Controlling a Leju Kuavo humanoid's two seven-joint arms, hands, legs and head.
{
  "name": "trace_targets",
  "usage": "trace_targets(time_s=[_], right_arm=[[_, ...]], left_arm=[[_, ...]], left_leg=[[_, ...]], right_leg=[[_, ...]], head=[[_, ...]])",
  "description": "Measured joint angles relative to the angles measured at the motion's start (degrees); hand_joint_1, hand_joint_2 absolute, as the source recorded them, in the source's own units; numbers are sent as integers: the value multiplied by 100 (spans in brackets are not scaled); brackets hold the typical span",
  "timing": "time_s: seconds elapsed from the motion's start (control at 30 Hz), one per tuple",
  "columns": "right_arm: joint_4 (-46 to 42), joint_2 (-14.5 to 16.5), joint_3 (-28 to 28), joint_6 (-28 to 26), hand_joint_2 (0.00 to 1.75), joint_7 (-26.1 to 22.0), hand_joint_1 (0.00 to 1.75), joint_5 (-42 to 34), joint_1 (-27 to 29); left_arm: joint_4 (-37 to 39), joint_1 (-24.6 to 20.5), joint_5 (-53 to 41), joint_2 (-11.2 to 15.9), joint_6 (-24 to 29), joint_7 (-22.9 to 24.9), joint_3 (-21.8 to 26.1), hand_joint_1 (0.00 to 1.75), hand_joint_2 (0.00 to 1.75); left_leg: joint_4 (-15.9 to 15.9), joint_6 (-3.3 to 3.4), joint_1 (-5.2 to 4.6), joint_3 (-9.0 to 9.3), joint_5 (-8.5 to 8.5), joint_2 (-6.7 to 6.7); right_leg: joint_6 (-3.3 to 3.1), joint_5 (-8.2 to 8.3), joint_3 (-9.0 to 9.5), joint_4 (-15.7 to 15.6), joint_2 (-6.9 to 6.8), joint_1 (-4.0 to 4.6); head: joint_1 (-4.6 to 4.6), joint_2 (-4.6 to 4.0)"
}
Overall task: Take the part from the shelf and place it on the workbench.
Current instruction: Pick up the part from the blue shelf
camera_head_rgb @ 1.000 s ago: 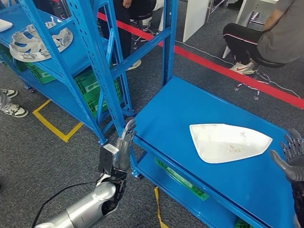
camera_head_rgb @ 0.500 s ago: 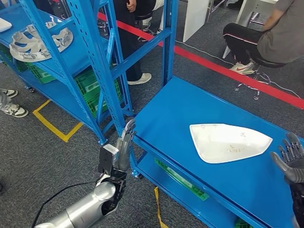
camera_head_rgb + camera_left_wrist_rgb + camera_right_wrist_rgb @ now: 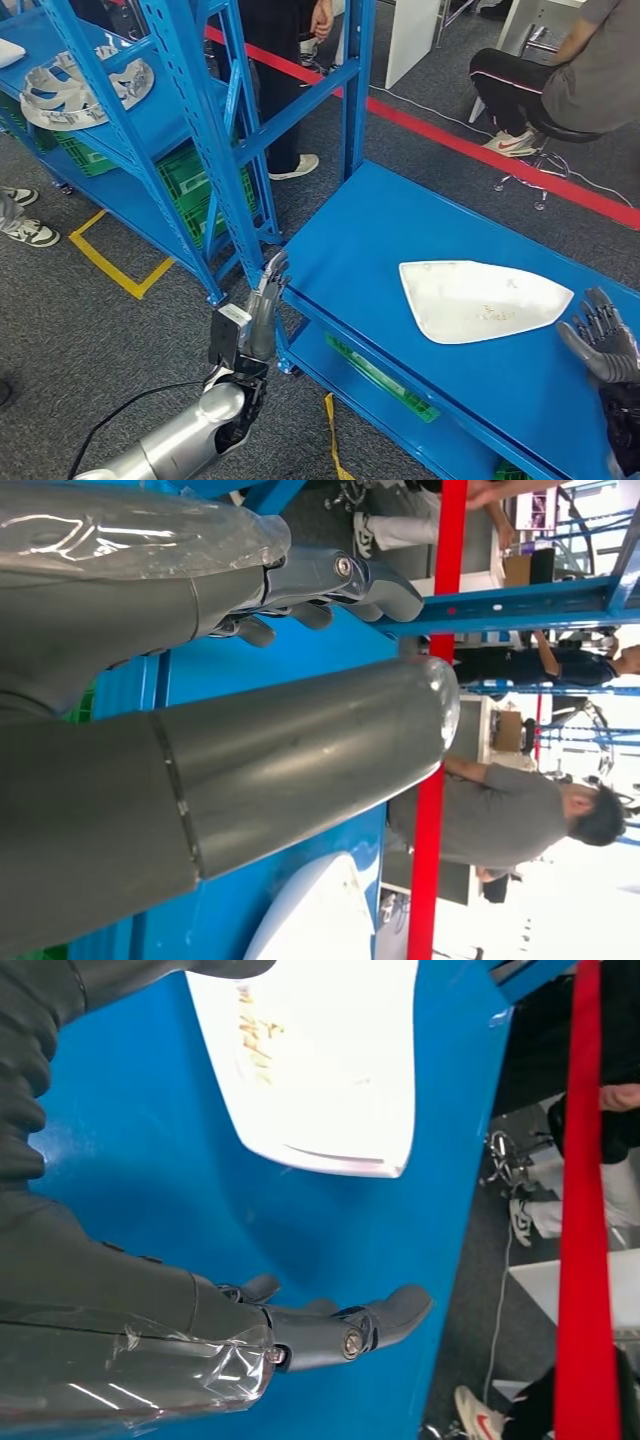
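Judging by how things lie, the taking step is still to be done: the white part rests flat on the blue shelf, held by neither hand, and what remains is to grasp it, take it from the shelf and place it on the workbench. The right hand hovers over the shelf top near its right end with fingers spread apart and the palm empty; the pointed tip of the part lies just beside those fingertips, apart from them, with a strip of bare blue showing between. In the right wrist view the same gap is plain: the extended fingers reach out over blue surface while the part sits beyond them, untouched, its faint gold lettering on the side nearer the hand. The left hand is held upright at the shelf's near left corner, beside the blue shelf upright, fingers loosely extended and holding nothing; the part is well apart from it, across most of the shelf top. The next move, as I read it, asks for bringing the right hand in to the part's tip to grasp it without knocking it, since a nudge could slide the light shell along the smooth surface.
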Motion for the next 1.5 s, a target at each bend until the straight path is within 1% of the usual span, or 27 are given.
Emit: trace_targets(time_s=[0.57, 1.5], right_arm=[[608, 68, 287, 95, 175, 195, 0, 145, -364], [993, 73, 538, 174, 175, 293, 0, 268, -823]], left_arm=[[0, -49, 18, -39, -57, -19, 0, 0, 0], [5, -88, 57, -41, -42, -14, 0, 0, 0]], left_leg=[[0, 1, 1, 16, 1, 3], [1, 1, 1, 20, 2, 4]], right_leg=[[0, 1, 6, -1, 2, 0], [1, 2, 9, -1, 3, 0]], head=[[1, 0], [1, 0]])
